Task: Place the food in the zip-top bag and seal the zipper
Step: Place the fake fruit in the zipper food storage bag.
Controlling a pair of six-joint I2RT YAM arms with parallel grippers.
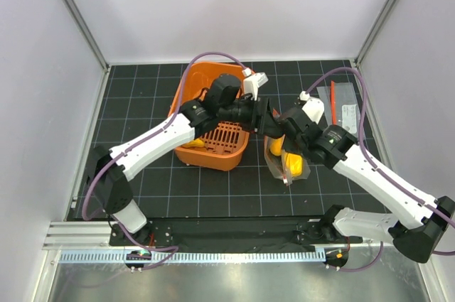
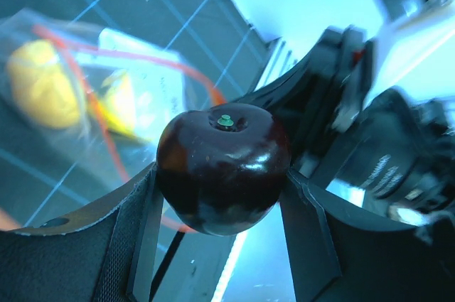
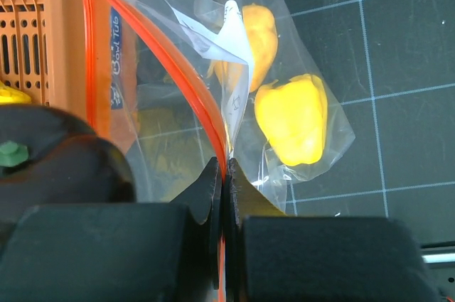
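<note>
**Left pincer (image 2: 224, 199) grips the dark round food (image 2: 220, 163); right pincer (image 3: 224, 181) pinches the zipper (image 3: 162, 67)**

Your left pincer is clamped on the dark round food, one finger against each side. Beyond it, the zip-top bag (image 2: 153, 96) lies on the bench (image 1: 142, 96). Your right pincer is pressed together on the zipper, holding the bag's rim. Just past its tips, inside the bag, sit a yellow pepper (image 3: 293, 117) and a second yellow-orange piece (image 3: 259, 32). An orange basket (image 1: 199, 82) stands just beside this pincer.
</note>
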